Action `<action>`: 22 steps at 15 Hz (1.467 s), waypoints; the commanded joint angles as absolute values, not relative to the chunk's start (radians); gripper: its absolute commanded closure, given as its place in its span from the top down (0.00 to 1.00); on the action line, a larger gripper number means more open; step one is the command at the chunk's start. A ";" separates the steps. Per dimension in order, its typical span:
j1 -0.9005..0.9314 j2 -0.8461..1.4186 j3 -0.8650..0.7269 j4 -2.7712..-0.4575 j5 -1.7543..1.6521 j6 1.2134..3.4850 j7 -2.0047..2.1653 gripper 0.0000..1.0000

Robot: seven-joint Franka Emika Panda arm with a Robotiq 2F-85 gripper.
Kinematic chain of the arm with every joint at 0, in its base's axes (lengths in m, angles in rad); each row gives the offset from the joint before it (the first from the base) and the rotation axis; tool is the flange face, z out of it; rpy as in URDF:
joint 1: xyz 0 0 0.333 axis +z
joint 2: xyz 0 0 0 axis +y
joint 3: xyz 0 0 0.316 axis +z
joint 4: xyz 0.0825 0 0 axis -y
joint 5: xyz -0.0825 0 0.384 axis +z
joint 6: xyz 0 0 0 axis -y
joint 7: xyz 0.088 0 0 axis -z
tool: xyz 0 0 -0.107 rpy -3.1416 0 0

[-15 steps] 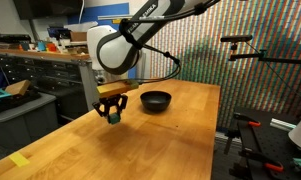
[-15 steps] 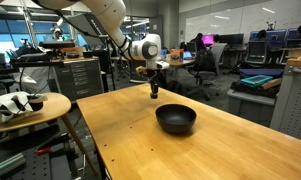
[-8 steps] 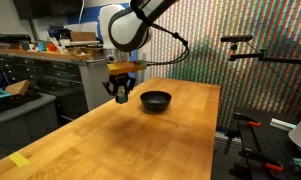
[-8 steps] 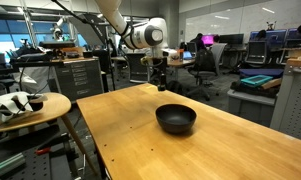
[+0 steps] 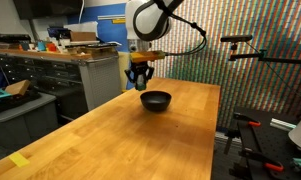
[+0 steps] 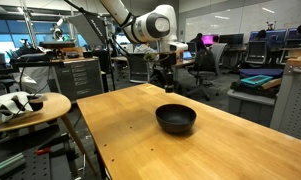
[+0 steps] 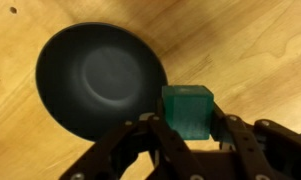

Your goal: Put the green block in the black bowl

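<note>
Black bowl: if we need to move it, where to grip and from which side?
Pinch the black bowl at its rim from above, one finger inside and one outside. It sits upright and empty, and it looks too wide to span. The gripper holds the green block, so release that first.

In an exterior view, the bowl (image 5: 156, 100) sits on the table (image 5: 140, 140) near its far end. The gripper (image 5: 140, 86) hangs above the table, just left of the bowl, with the block (image 7: 187, 108) between its fingers. Tape (image 5: 18, 160) lies at the near left corner.
</note>
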State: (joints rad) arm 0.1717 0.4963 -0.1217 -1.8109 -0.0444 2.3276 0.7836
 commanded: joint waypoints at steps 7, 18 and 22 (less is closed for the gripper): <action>0.106 0.474 -0.133 -1.951 -0.031 2.372 0.797 0.18; 0.099 0.568 -0.137 -1.920 -0.006 2.466 0.814 0.68; 0.099 0.564 -0.143 -1.928 -0.003 2.473 0.820 0.98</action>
State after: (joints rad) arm 0.1045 0.5661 -0.1388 -1.9384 -0.0233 2.4620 0.8146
